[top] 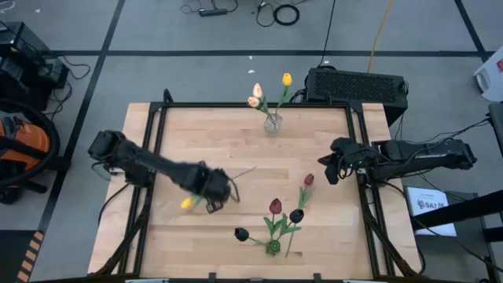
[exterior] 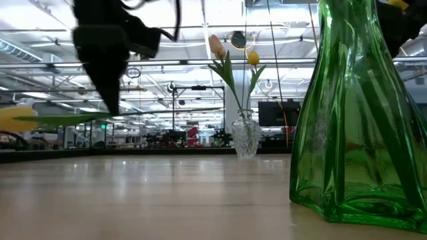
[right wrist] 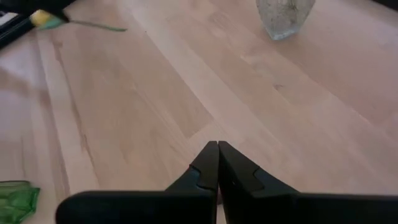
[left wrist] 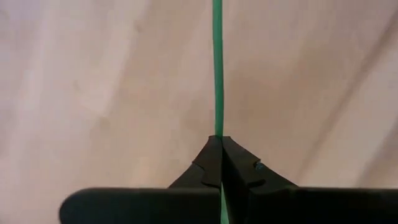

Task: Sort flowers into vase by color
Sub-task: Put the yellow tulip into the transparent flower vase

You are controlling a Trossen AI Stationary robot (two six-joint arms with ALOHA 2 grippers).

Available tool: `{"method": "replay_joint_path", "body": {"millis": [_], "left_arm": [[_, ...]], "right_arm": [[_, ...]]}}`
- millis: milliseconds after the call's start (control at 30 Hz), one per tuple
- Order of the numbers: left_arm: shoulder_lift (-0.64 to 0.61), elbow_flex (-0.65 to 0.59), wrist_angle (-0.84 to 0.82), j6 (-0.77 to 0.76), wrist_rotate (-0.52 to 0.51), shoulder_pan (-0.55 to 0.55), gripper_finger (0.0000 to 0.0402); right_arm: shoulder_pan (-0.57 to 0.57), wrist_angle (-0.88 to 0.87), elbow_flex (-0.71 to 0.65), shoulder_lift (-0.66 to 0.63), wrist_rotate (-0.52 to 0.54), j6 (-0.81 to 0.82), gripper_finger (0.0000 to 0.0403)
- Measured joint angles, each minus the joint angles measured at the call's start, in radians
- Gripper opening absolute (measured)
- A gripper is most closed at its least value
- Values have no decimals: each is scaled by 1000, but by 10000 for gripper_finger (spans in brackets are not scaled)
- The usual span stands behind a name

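Yellow tulip (top: 188, 203) up off the bench (top: 220, 134) on the left side, its thin green stem (left wrist: 217, 68) pinched tight in the left gripper (top: 218, 198). Far edge, middle: the clear vase (top: 273, 123) already carries a yellow and two peach heads. Near edge: the green vase (top: 273, 246) with the dark red and near-black blooms. Right gripper (top: 330, 168) sits clenched on nothing over the right edge. Writing I can partly read on the white sign beyond the right edge. Bare wood runs open between the two vases.

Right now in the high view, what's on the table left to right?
yellow tulip held in the left gripper → black tulip → clear vase → green vase → red tulip → right gripper, shut and empty.
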Motion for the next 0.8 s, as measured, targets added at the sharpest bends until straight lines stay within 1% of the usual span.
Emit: {"method": "replay_joint_path", "body": {"millis": [67,133,267,333,400,500,600,700,800], "left_arm": [[-12,0,11,121,11,72,0],[-17,0,30,239,56,157,0],[-18,0,106,446,217,328,0],[-18,0,153,518,302,408,0],[-18,1,206,559,403,487,0],[-18,1,262,554,578,597,0],[-18,1,293,490,708,670,0],[-18,2,303,454,807,708,0],[-18,2,313,392,862,716,0]], "right_arm": [[0,10,0,8,2,-16,0],[0,18,0,20,4,-27,0],[0,23,0,48,25,-39,0],[0,23,0,65,26,-89,0],[0,29,0,87,39,-160,0],[0,26,6,119,109,-245,0],[0,24,46,153,203,-310,0],[-4,26,125,201,279,-415,0],[-35,19,233,265,311,-542,0]]}}
